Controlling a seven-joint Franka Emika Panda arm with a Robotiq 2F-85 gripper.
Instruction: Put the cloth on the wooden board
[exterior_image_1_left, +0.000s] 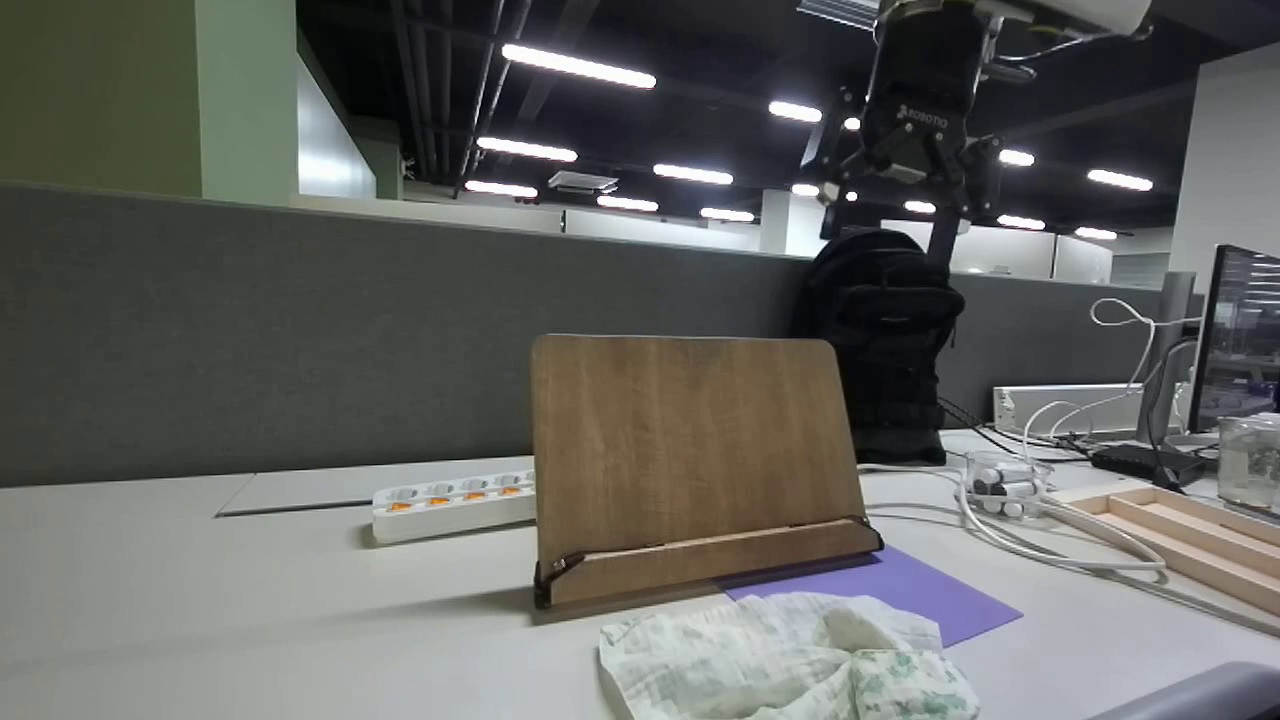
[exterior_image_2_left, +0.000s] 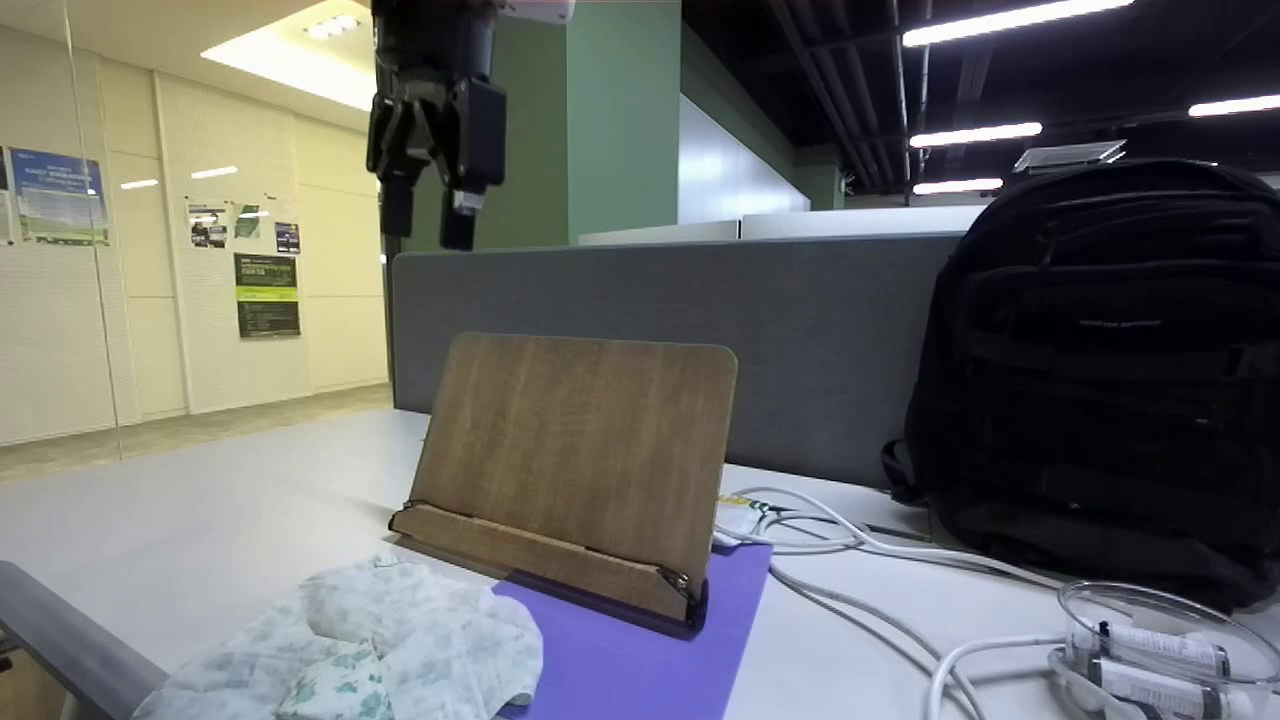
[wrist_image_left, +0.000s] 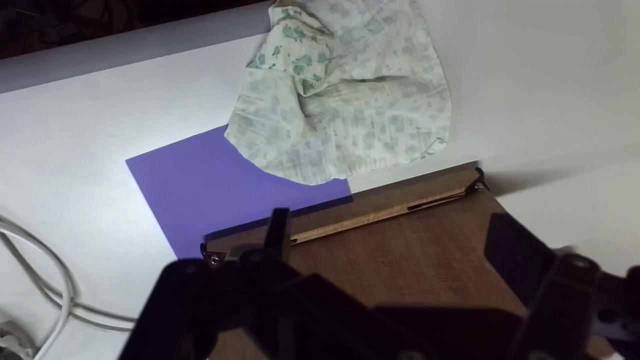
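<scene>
Your black gripper (exterior_image_2_left: 428, 220), jaws parted, hangs well above back-tilted rectangular brown wooden board (exterior_image_2_left: 575, 450). Crumpled white green-patterned cloth (exterior_image_2_left: 440, 620) lies before board on white surface (exterior_image_2_left: 230, 520), overlapping flat purple sheet (exterior_image_2_left: 640, 665). Black fabric backpack (exterior_image_2_left: 1100, 400) stands upright.

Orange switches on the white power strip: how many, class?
4 orange switches, in one row along the visible part of the white power strip; the brown wooden board may hide more.

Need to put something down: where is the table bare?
Widest: in an exterior view, the table left of the board and cloth, before the power strip. A smaller patch: between purple sheet and cables. Crowded: farther right, with cables, dish and tray; cloth overlaps the sheet.
</scene>
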